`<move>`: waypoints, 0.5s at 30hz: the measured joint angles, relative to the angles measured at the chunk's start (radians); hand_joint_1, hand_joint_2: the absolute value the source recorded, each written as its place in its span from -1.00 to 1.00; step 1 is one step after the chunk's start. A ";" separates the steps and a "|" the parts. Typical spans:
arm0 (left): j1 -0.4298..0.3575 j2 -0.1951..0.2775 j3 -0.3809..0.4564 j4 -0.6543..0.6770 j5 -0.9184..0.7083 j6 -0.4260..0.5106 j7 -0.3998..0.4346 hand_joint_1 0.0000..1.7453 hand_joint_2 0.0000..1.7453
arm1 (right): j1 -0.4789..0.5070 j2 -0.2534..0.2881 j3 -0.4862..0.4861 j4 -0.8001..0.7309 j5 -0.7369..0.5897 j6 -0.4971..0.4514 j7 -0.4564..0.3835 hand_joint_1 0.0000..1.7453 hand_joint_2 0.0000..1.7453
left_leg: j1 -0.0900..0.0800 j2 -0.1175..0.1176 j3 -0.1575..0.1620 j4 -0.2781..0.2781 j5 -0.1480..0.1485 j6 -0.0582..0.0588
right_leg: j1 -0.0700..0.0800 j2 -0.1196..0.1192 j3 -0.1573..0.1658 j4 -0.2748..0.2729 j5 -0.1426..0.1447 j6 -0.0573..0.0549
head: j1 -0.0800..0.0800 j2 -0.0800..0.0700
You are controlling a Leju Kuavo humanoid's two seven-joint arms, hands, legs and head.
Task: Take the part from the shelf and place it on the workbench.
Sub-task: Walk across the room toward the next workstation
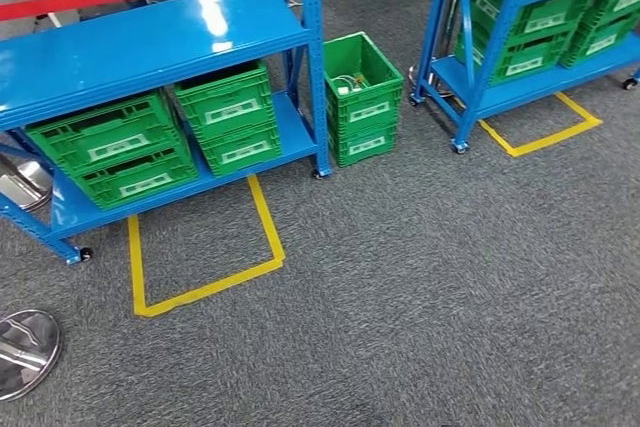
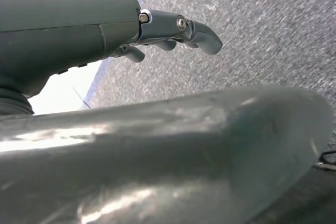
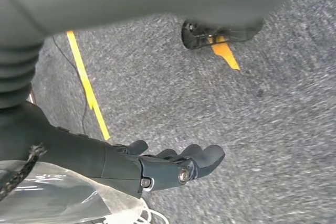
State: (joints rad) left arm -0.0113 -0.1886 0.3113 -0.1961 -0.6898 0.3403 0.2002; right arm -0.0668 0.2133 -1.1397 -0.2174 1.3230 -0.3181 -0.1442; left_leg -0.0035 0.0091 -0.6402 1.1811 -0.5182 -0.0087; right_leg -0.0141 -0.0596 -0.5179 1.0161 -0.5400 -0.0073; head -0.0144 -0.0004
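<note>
Part location cannot be told; shelf fills the frame's upper left with green crates. Left hand and right hand hang empty, fingers loosely apart. Walk closer squarely before reaching.

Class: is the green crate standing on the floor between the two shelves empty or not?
Not empty: the green crate holds small pale items.

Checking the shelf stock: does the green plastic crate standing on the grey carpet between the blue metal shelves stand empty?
No, the green plastic crate holds small white items.
</note>
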 joint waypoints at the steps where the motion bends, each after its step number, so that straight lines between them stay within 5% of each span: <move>1: -0.001 0.001 0.000 0.000 0.000 0.000 0.000 -1.00 -1.00 | -0.001 0.000 0.000 0.000 0.001 0.000 0.000 -1.00 1.00 | -0.006 0.021 0.032 -0.064 0.025 0.010 | 0.003 -0.009 0.002 0.000 -0.004 0.002 | 0.000 0.000; 3: -0.004 0.001 0.000 0.000 0.000 0.000 0.000 -1.00 -1.00 | -0.001 0.001 0.000 0.000 0.002 0.000 0.000 -1.00 1.00 | -0.016 0.053 0.069 -0.143 0.041 0.025 | 0.008 -0.028 0.007 -0.001 -0.011 0.010 | 0.001 0.000; 6: -0.003 0.001 0.000 0.000 -0.001 0.000 -0.001 -1.00 -1.00 | -0.005 0.001 0.000 0.000 0.003 -0.001 0.002 -1.00 1.00 | -0.016 0.037 0.075 -0.164 0.039 0.033 | 0.010 -0.048 0.018 -0.006 -0.018 0.025 | 0.001 0.000; 8: -0.001 0.001 0.000 0.000 -0.001 0.001 -0.001 -1.00 -1.00 | -0.008 0.001 0.001 0.000 0.004 -0.001 0.002 -1.00 1.00 | -0.008 0.017 0.085 -0.182 0.048 0.041 | 0.008 -0.009 0.003 0.031 -0.045 0.035 | 0.005 0.000; 10: -0.004 0.000 0.001 0.000 -0.001 0.001 -0.001 -1.00 -1.00 | -0.006 0.001 0.001 0.000 0.003 -0.001 0.003 -1.00 1.00 | -0.004 -0.004 0.088 -0.189 0.051 0.046 | 0.005 0.042 -0.060 0.150 -0.100 0.042 | 0.010 0.000; 12: -0.005 -0.002 0.001 0.000 -0.001 0.001 -0.001 -1.00 -1.00 | -0.001 0.001 0.001 0.000 0.003 -0.001 0.003 -1.00 1.00 | -0.004 -0.027 0.088 -0.188 0.050 0.048 | 0.003 0.056 -0.125 0.259 -0.128 0.047 | 0.012 0.000; 13: -0.005 -0.002 0.001 0.000 -0.001 0.001 -0.001 -1.00 -1.00 | 0.000 0.001 0.001 0.000 0.002 -0.001 0.003 -1.00 1.00 | -0.004 -0.040 0.090 -0.188 0.049 0.047 | 0.002 0.057 -0.136 0.265 -0.112 0.049 | 0.012 0.000; 15: -0.004 -0.003 0.001 0.000 -0.001 0.001 -0.001 -1.00 -1.00 | 0.000 0.000 0.001 0.000 0.002 -0.001 0.003 -1.00 1.00 | -0.002 -0.065 0.095 -0.186 0.046 0.042 | -0.002 0.066 -0.104 0.169 -0.034 0.052 | 0.012 0.000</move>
State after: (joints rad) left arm -0.0156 -0.1913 0.3127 -0.1962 -0.6905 0.3414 0.1996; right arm -0.0665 0.2135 -1.1391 -0.2174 1.3252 -0.3196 -0.1410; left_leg -0.0052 -0.0554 -0.5449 0.9953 -0.4724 0.0334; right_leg -0.0164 0.0068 -0.6219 1.1846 -0.5738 0.0450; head -0.0023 -0.0008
